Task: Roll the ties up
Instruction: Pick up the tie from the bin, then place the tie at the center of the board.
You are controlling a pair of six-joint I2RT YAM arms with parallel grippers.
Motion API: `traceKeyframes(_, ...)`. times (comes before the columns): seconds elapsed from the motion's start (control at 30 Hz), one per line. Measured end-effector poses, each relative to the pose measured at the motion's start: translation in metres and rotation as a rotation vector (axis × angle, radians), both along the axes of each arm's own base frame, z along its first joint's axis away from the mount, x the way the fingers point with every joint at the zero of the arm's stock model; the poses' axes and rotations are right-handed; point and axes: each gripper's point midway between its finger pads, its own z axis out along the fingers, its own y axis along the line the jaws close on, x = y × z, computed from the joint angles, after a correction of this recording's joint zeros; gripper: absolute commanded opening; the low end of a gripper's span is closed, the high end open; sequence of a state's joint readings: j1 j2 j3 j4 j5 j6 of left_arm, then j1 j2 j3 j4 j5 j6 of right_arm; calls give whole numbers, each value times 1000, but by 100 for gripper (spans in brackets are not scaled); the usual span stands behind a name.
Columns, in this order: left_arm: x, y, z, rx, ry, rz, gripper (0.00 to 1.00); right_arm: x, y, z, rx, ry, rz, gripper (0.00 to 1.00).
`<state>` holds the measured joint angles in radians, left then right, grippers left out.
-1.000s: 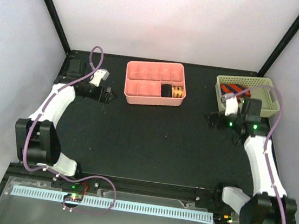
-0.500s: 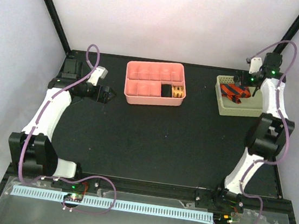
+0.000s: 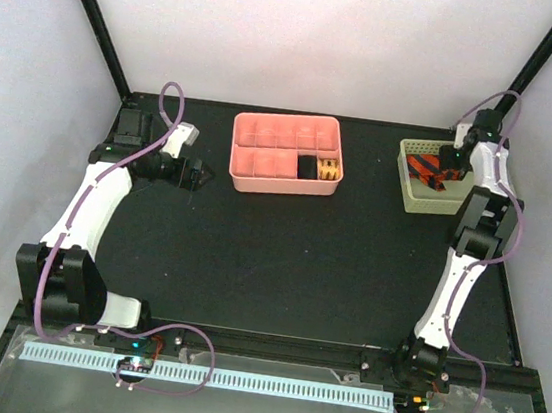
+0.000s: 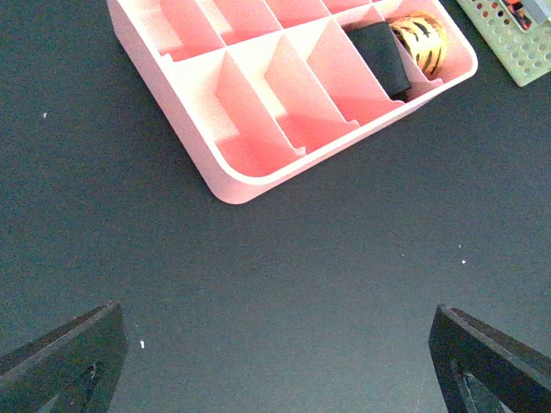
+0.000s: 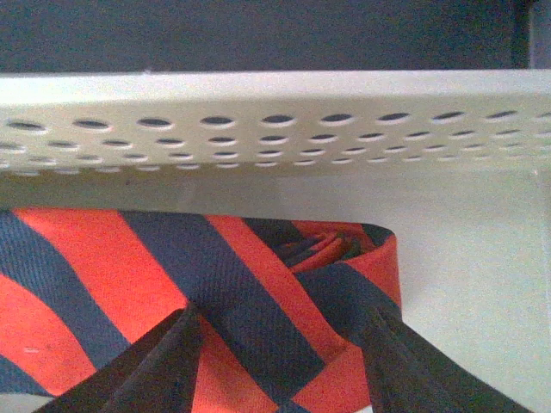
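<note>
The orange-red tie [image 3: 425,167] with navy diagonal stripes lies bunched in the pale green perforated basket [image 3: 410,199] at the back right. My right gripper [image 3: 451,166] reaches down into that basket. In the right wrist view its dark fingers [image 5: 168,361] stand partway closed on either side of a fold of the tie [image 5: 250,275], touching the fabric; whether they pinch it I cannot tell. My left gripper [image 3: 197,175] hovers wide open over bare mat left of the pink tray [image 3: 259,181], with nothing between its fingers [image 4: 65,357].
The pink tray [image 4: 232,185] has several compartments; a black roll [image 4: 383,56] and a yellow striped roll [image 4: 422,39] sit in its right end. The basket wall [image 5: 275,129] rises just beyond the right fingers. Black frame posts stand at both back corners.
My right arm has swung from in front of the basket up and down into it, and its jaws have narrowed around the tie. The left arm has barely shifted.
</note>
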<state>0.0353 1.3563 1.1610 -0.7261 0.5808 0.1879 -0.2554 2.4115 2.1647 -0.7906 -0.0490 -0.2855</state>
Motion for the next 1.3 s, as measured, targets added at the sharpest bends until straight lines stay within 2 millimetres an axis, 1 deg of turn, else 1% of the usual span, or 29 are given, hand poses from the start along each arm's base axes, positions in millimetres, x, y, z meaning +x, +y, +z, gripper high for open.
traceKeyframes(0.1, 0, 0, -1, 0, 5, 0, 99, 0, 2, -6, 5, 10, 2, 24)
traceKeyframes(0.17, 1, 0, -3, 0, 10, 0, 99, 0, 3, -6, 8, 10, 1, 6)
traceKeyframes(0.2, 1, 0, -4, -1, 12, 0, 99, 0, 3, -4, 8, 7, 3, 2)
traceKeyframes(0.33, 1, 1, -5, -1, 14, 2, 99, -5, 5, 5, 10, 2, 9, 2)
traceKeyframes(0.4, 1, 1, -5, -1, 14, 2, 99, -9, 8, 19, 14, -9, 17, 2)
traceKeyframes(0.43, 1, 1, -5, -1, 15, 3, 99, -12, 10, 31, 18, -22, 23, 2)
traceKeyframes(0.5, 1, 1, -5, -1, 14, 2, 99, -16, 16, 64, 28, -68, 40, 2)
traceKeyframes(0.57, 1, 1, -5, -1, 14, 2, 99, -23, 26, 107, 45, -134, 69, 2)
traceKeyframes(0.63, 1, 1, -4, -4, 14, 2, 99, -34, 39, 160, 72, -220, 109, 2)
traceKeyframes(0.73, 1, 1, -4, -8, 14, 1, 99, -59, 66, 255, 121, -394, 192, 2)
traceKeyframes(0.8, 1, 2, -3, -12, 13, 2, 99, -85, 87, 322, 147, -532, 257, 1)
traceKeyframes(0.83, 1, 2, -3, -14, 11, 2, 99, -101, 98, 357, 158, -603, 292, 2)
traceKeyframes(0.9, 0, 3, -2, -19, 10, 4, 99, -138, 122, 419, 178, -740, 366, 2)
traceKeyframes(0.93, 0, 2, -1, -21, 8, 2, 99, -163, 137, 452, 190, -818, 417, 2)
traceKeyframes(0.97, -1, 2, 0, -23, 7, 1, 99, -184, 150, 473, 207, -869, 455, 2)
traceKeyframes(1.03, -1, 1, 1, -27, 2, -2, 99, -227, 178, 511, 260, -963, 545, 2)
traceKeyframes(1.13, -5, 0, 7, -32, -15, -5, 99, -282, 215, 548, 391, -1052, 683, 2)
traceKeyframes(1.2, -9, 0, 12, -33, -36, -8, 99, -311, 235, 564, 505, -1081, 772, 2)
traceKeyframes(1.3, -15, -2, 24, -40, -75, -12, 99, -342, 254, 580, 677, -1079, 879, 2)
